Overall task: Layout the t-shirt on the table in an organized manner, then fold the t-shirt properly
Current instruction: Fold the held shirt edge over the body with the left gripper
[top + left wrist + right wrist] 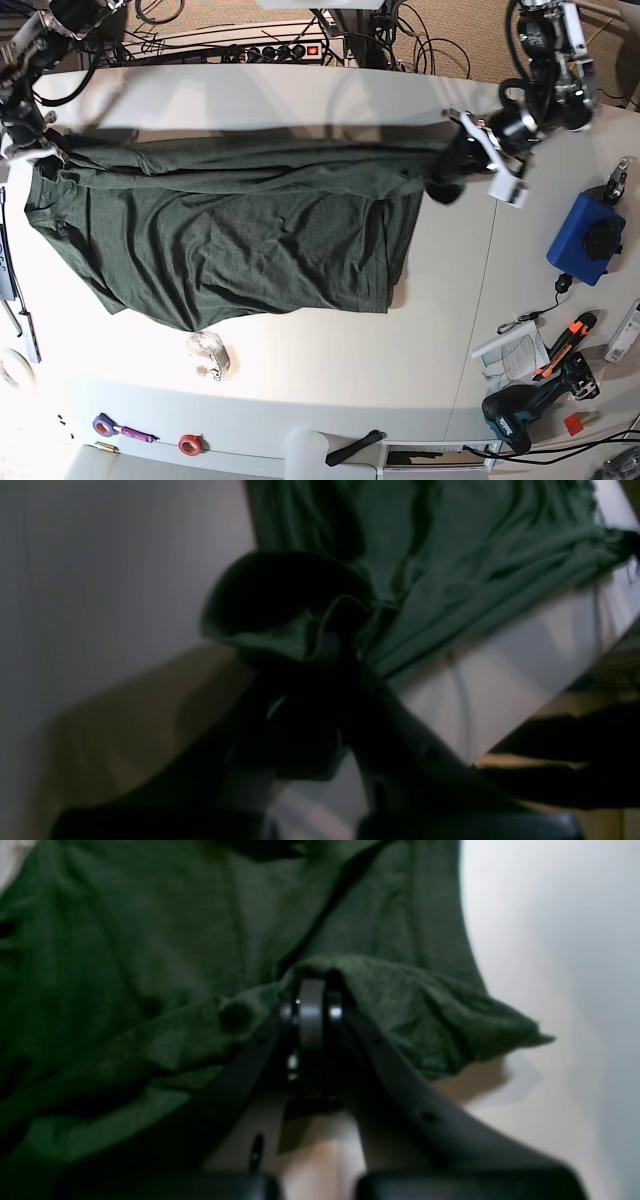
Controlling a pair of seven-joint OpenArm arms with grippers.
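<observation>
The t-shirt (240,235) lies spread on the white tabletop (330,360) with its long axis running side to side across the base view. Its upper edge is pulled into a taut, nearly straight band between the two arms, and the body of the cloth falls from that band toward the near edge of the tabletop. The fabric is a dark forest-green knit, soft and matte, plain, with shallow wrinkles and long creases running along the stretched edge. The lower hem slants, lying closer to the near edge at the middle than at the view's left corner. The left end effector (340,635) is closed on a bunched fold of the t-shirt (450,555) at the view's right end of the band; the cloth curls into a dark loop just above its tips. The right end effector (312,990) is closed on a ridge of the t-shirt (150,965) at the opposite end, with the fabric pinched at the fingertips (300,1010). The tabletop is smooth with a thin seam line. A small clear crumpled wrapper (210,352) lies on it just below the hem, apart from the cloth.
</observation>
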